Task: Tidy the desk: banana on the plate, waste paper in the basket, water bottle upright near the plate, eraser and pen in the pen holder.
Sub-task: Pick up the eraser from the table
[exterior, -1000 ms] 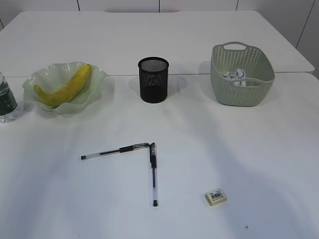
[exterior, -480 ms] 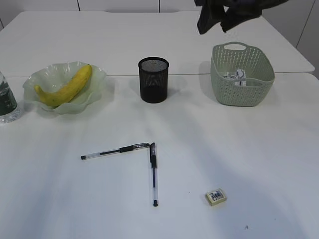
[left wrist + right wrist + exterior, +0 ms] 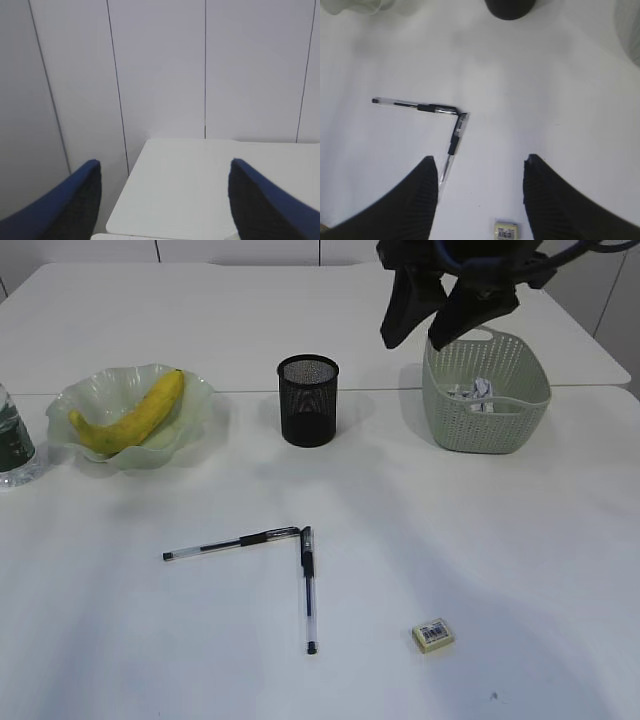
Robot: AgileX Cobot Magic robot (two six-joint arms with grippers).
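The yellow banana (image 3: pixel 130 415) lies in the pale green plate (image 3: pixel 196 392) at the back left. The water bottle (image 3: pixel 10 445) stands left of the plate, cut by the frame edge. Crumpled waste paper (image 3: pixel 476 392) sits inside the sage basket (image 3: pixel 487 425). Two pens (image 3: pixel 232 542) (image 3: pixel 308 590) form an L on the desk, and the eraser (image 3: pixel 433 636) lies to their front right. The black pen holder (image 3: pixel 308 400) stands mid-back. My right gripper (image 3: pixel 412 343) hangs open and empty, high between holder and basket; its camera sees the pens (image 3: pixel 415 106) and the eraser (image 3: pixel 506 231). My left gripper (image 3: pixel 164 162) is open and empty.
A second white table (image 3: pixel 210 190) adjoins the desk at the back, with panelled wall behind. The left wrist view shows only that table's corner and the wall. The left arm is outside the exterior view.
My right arm has come into the exterior view from the top and lowered beside the basket. Nothing on the desk has moved.
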